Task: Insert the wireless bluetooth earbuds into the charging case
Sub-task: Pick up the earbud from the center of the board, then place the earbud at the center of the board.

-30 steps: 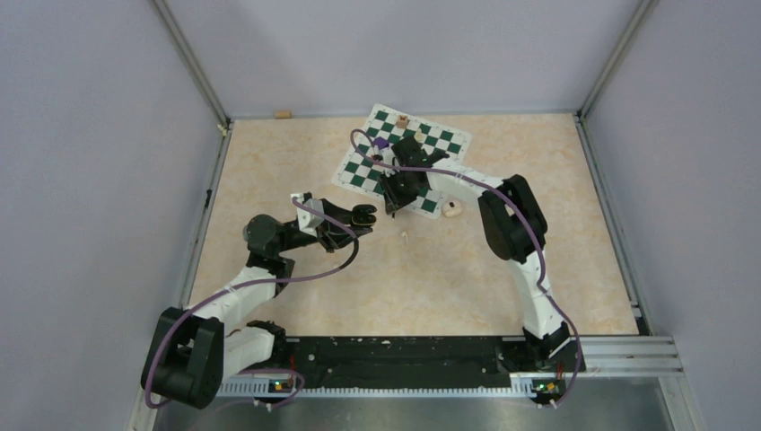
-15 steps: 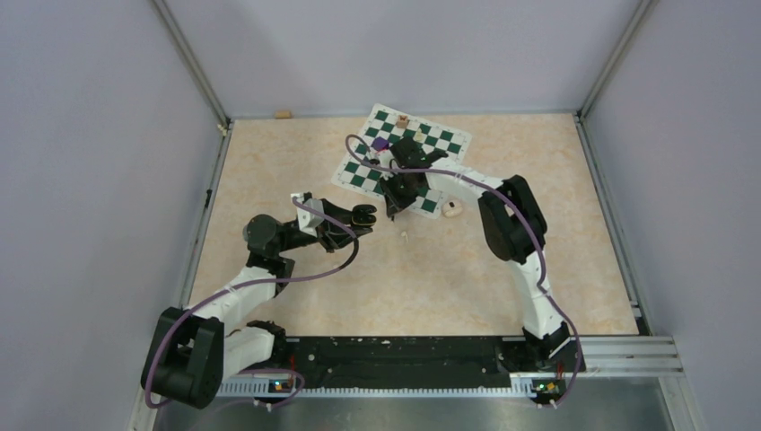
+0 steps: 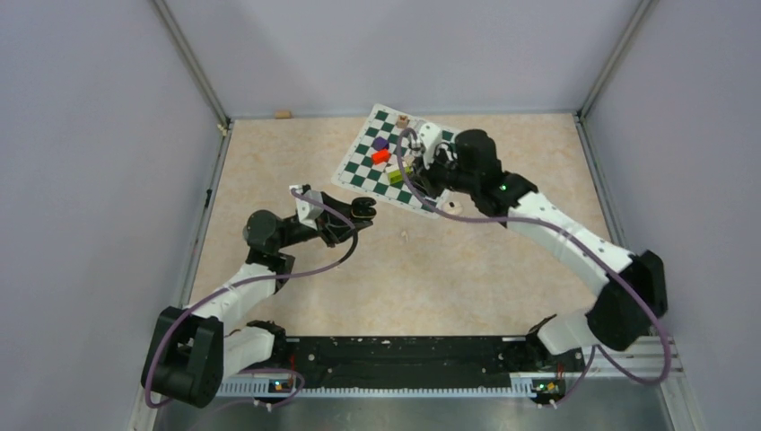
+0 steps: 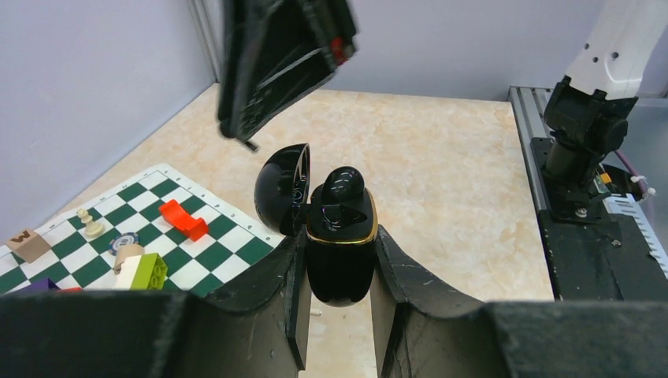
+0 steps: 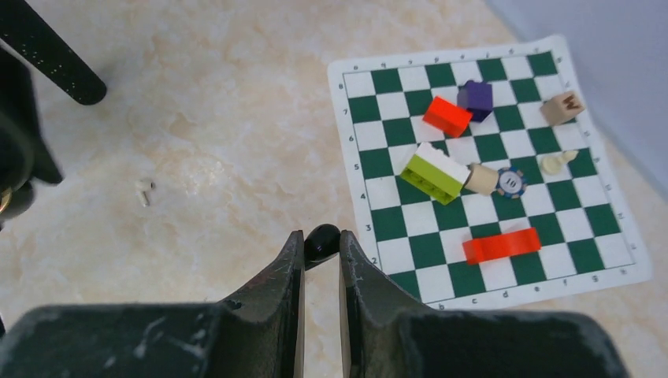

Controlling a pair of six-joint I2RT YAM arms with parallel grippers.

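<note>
My left gripper is shut on the charging case, a glossy black pod held upright above the table. Its lid is swung open to the left. One black earbud sits in the case's right-hand side. My right gripper is shut on the other earbud, a tiny black piece pinched at the fingertips. In the top view the right gripper hangs over the chessboard's near edge, to the right of and beyond the case. In the left wrist view it hangs above and left of the case.
The chessboard carries a red block, a purple block, a green-white brick, a poker chip, a pawn, a wooden cube and a flat red piece. A small white bit lies on the table.
My right arm has swung its elbow far out to the right. Its gripper has lifted off the board and shifted right, uncovering the blocks. My left gripper with the case has barely moved.
</note>
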